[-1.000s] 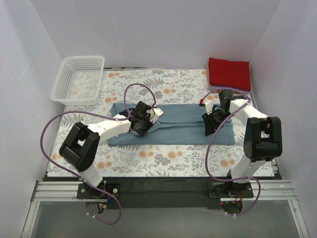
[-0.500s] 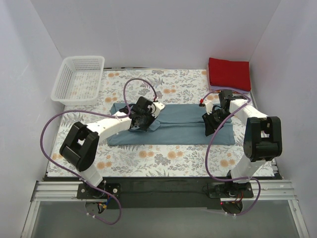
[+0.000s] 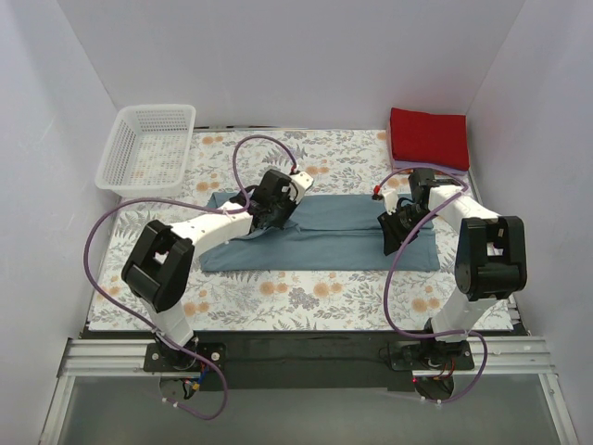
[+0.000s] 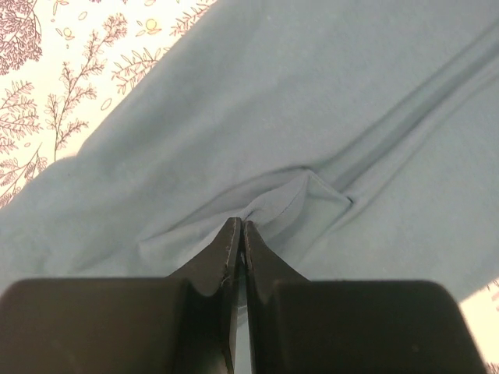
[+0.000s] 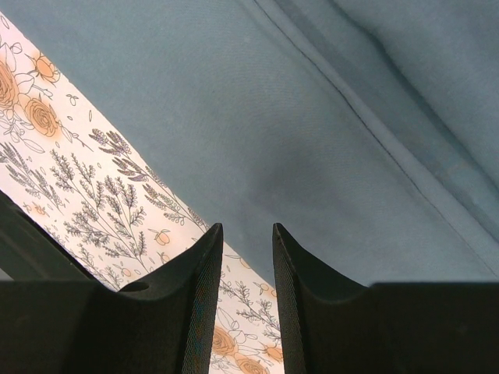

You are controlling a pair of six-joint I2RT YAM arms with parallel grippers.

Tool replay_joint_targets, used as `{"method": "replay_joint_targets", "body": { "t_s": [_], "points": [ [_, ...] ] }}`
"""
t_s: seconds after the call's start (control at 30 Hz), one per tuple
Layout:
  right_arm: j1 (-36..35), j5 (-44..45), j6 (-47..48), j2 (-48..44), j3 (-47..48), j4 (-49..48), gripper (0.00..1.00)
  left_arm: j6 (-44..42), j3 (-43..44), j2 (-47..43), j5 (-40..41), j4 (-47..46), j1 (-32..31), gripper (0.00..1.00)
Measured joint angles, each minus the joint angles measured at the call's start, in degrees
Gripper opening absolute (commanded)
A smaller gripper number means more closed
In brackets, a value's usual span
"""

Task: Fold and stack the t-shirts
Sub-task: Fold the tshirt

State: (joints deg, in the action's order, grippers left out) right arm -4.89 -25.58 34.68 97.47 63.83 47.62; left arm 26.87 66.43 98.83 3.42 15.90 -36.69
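- On the floral-print tablecloth (image 3: pixel 278 292), mid-table, the slate-blue t-shirt (image 3: pixel 334 243) is lying folded into a long flat band running left to right. It is soft matte knit with a few shallow creases.
- Over the band's left part, the left gripper (image 4: pixel 238 227) is pinching the cloth. Its black fingers are pressing together on a small bunch of blue fabric, which is puckering into a soft pointed fold just ahead of the tips.
- Beside that pucker, a raised hem ridge is running diagonally across the cloth.
- Over the band's right end, the right gripper (image 5: pixel 247 230) is sitting poised by one edge of the shirt. Its smooth curved black fingers are standing slightly apart with nothing between them, and blue cloth and printed tablecloth are both showing through the gap.
- Under that gripper, a straight stitched seam is crossing the shirt diagonally.
- At the far right corner, the red t-shirt (image 3: pixel 428 137) is resting as a crisp folded square on the lavender-pink t-shirt (image 3: pixel 435 171), which is showing only as a thin pale strip along the near side.
- At the far left corner, the white mesh basket (image 3: pixel 111 153), a rectangular plastic one with flared walls, is standing well apart from the shirts.
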Motion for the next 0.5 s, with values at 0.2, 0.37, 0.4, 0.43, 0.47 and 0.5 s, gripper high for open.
{"method": "replay_joint_targets", "body": {
  "t_s": [0.2,0.37,0.4,0.43,0.47,0.5],
  "points": [
    [0.0,-0.04,0.0,0.55,0.02,-0.02,0.38,1.44,1.84,3.91,0.98,-2.1,0.0,0.0],
    [0.0,-0.04,0.02,0.57,0.02,-0.04,0.38,2.75,4.04,6.01,1.09,-3.1,0.0,0.0],
    [0.0,-0.04,0.02,0.63,0.02,-0.04,0.38,3.06,4.83,6.4,1.07,-3.23,0.0,0.0],
    [0.0,-0.04,0.02,0.68,0.02,-0.04,0.38,3.1,4.92,6.45,1.05,-3.3,0.0,0.0],
    [0.0,-0.04,0.02,0.76,0.02,-0.04,0.38,3.28,5.44,6.73,0.92,-3.58,0.0,0.05],
    [0.0,-0.04,0.02,0.9,0.02,-0.04,0.38,3.41,5.79,6.95,0.57,-3.8,0.02,0.12]
  ]
}}
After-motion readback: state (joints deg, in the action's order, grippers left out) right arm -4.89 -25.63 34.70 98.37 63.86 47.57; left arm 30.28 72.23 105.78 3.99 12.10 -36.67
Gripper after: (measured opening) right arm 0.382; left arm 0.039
